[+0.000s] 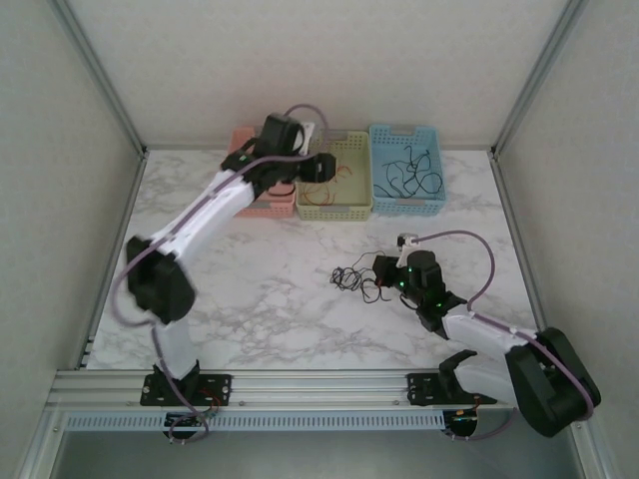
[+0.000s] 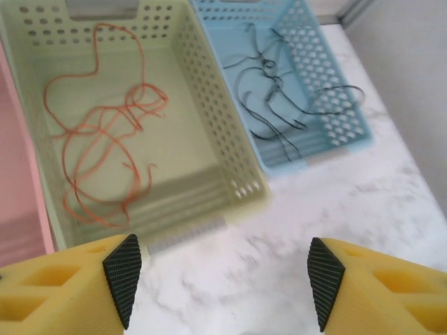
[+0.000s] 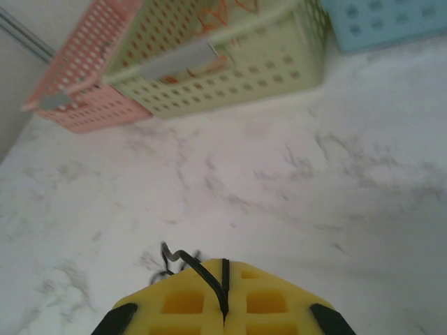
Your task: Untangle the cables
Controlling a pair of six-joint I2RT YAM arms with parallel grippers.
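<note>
My left gripper (image 2: 220,279) is open with nothing between its black pads (image 2: 122,279); it hovers over the marble just in front of the green basket (image 2: 209,118). Loose red-orange cables (image 2: 105,153) lie inside that basket. Black cables (image 2: 279,98) rest in the blue basket (image 2: 328,150) beside it. From above, the left gripper (image 1: 318,168) sits at the green basket's (image 1: 334,212) left side. My right gripper (image 3: 223,293) is shut on a thin black cable (image 3: 188,258). That gripper (image 1: 384,271) is low at mid-table, beside a small black cable tangle (image 1: 351,277).
A pink basket (image 1: 262,208) stands left of the green one, and all three line the back wall. The blue basket (image 1: 407,205) is at the right of the row. Aluminium frame posts and side walls bound the table.
</note>
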